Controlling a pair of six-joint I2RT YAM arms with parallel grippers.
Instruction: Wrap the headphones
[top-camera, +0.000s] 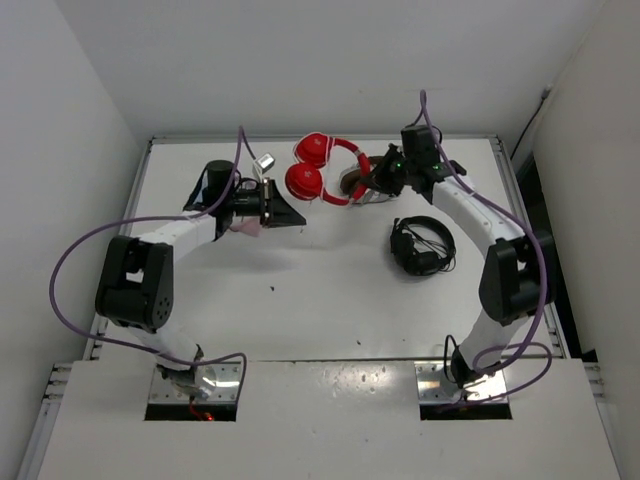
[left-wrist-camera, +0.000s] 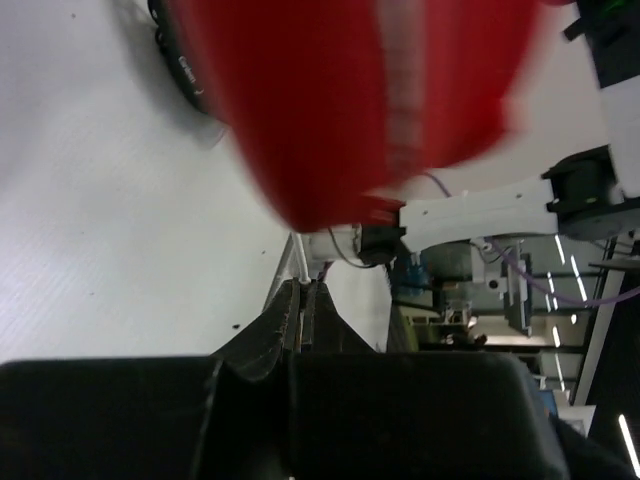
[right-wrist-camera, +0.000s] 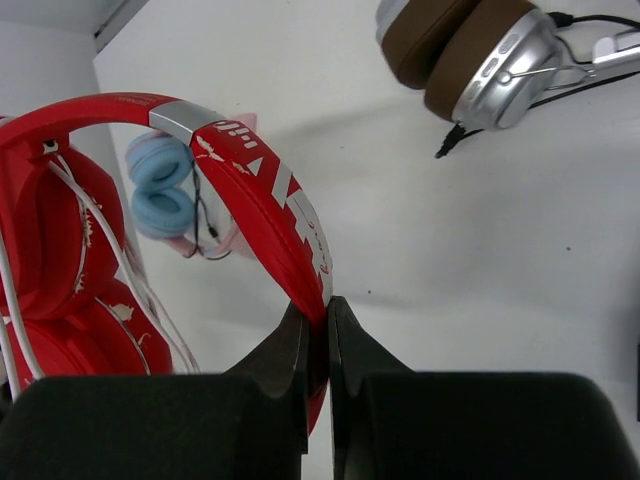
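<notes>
Headphones (top-camera: 303, 182) are pinched by right tool (right-wrist-camera: 318, 310) on white, white-walled table (top-camera: 300, 295)

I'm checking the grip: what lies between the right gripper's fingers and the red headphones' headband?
Nothing. The right wrist view shows the right gripper shut directly on the headphones at the headband, with no gap between them.

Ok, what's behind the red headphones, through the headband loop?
Seen from the right wrist, light blue headphones sit behind the red headphones. Mostly their two ear cups show; the rest is covered by the red cups and band.
</notes>
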